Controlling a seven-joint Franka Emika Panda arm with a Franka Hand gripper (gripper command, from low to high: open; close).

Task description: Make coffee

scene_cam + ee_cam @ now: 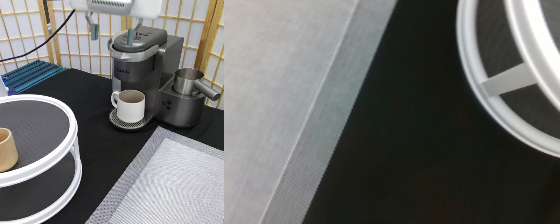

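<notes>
Gripper: the robot's white two-finger gripper (pixel 111 31) hung at the exterior view's top, in front of the coffee machine, its two grey-green fingers (pixel 94 31) spread well apart and holding nothing; one finger stood off the machine toward the exterior view's left, the other hung in front of the machine's lid.
Coffee machine: the dark grey single-serve coffee maker (pixel 142 60) stood on the black tabletop (pixel 107 150) near the exterior view's top, right of centre, its lid down.
Mug: a white ceramic mug (pixel 130 105) with its handle toward the exterior view's left sat upright on the machine's round perforated drip tray (pixel 120 122), directly beneath the brew head.
Frother: a brushed steel milk jug (pixel 188 81) with a straight handle rested on the machine's side base, toward the exterior view's right.
Rack: a white round two-tier turntable rack (pixel 70 125) with dark mesh shelves filled the exterior view's lower left; a tan cup (pixel 7 149) stood on its upper shelf at the frame's left edge.
Mat: a grey woven placemat (pixel 170 185) lay at the exterior view's lower right, well apart from the mug.
Wrist view: the camera showed the mat's (pixel 284 100) edge, a strip of black tabletop (pixel 411 150) and the rack's white rim (pixel 479 75).
Backdrop: a wood-framed paper screen (pixel 30 30) stood behind the table, with a blue ridged tray (pixel 30 75) at the exterior view's upper left.
</notes>
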